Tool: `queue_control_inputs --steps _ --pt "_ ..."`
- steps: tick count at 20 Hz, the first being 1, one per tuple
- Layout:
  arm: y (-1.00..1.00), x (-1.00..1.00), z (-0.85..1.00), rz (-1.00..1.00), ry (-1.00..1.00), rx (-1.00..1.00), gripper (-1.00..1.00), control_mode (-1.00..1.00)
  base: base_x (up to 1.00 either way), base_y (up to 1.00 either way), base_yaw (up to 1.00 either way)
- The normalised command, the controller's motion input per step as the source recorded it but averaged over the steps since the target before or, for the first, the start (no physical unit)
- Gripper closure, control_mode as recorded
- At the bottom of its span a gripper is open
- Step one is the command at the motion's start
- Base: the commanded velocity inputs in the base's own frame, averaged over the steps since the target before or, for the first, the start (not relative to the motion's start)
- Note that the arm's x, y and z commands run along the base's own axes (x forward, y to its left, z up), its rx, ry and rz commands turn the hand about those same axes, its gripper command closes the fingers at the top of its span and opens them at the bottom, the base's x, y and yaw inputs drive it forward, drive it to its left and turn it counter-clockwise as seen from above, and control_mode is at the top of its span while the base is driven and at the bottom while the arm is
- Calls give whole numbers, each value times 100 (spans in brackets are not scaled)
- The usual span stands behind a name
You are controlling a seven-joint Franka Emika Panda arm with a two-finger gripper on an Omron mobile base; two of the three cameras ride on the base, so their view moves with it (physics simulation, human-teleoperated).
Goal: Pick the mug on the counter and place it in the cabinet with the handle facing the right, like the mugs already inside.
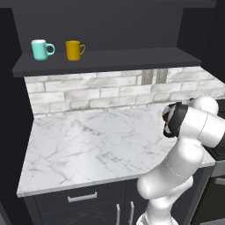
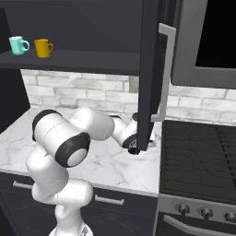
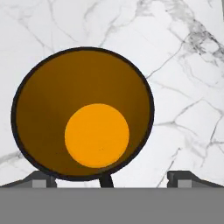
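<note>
Reach step: I hover the gripper (image 3: 112,180), jaws wide and empty, over the mug (image 3: 83,113) at frame centre-left; next, descend and close on its rim.

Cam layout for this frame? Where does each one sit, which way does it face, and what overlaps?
Left base view: behind the arm on its left, looking forward and down at the counter, the teal mug and yellow mug; arm rises lower right.
Right base view: behind on the right, facing counter, open cabinet door and stove; arm lower left.
Hand view: on the hand, looking straight down into the mug; fingertips at the bottom.
Shared: both base views show counter, arm and shelf mugs.
</note>
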Motion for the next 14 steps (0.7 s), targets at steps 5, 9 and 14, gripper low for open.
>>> queue_control_inputs --steps 5,9,14 --pt "-11 10 -41 10 0 0 -100 -100 0 0 0" --pt "-13 19 -27 10 0 0 -100 -100 0 0 0" --pt "-2 42 -9 5 0 1 100 -100 0 0 0"
